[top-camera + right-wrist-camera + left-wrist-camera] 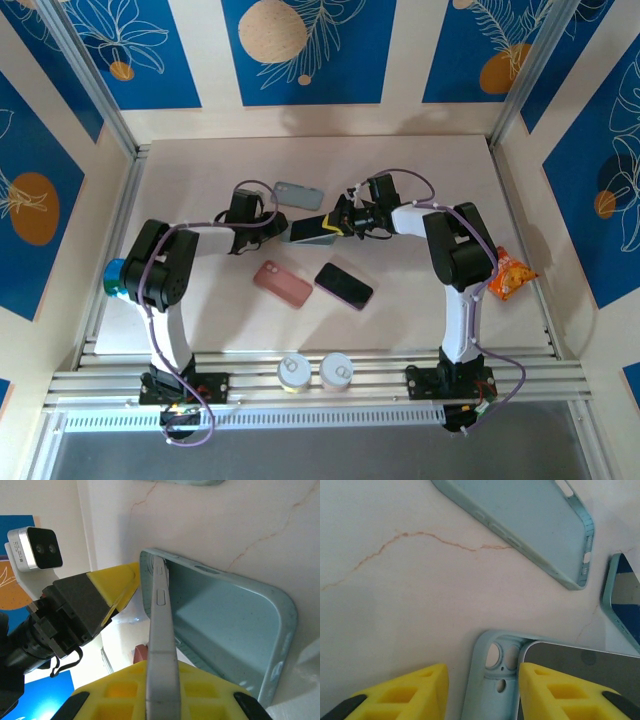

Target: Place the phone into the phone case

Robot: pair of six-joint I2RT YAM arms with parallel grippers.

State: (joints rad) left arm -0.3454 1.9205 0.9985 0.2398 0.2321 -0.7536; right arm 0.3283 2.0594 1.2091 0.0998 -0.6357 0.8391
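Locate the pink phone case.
In the top view, the pink phone case lies flat near the table's centre, just left of the black phone.

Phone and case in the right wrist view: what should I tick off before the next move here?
1. Is the right gripper shut on the phone: ok.
2. Is the phone's far end tucked inside the end wall of the case: ok.
3. Is the phone lying flat in the case: not ok; it stands tilted, with its near end raised.
4. Is the left gripper bracing the case: cannot tell; its jaws stand open astride the case's corner, with one finger by the end wall.
5. Are the phone's lenses lined up with the camera cutout: cannot tell; the lenses are hidden.
6. Is the spare case lying apart from the work: ok.
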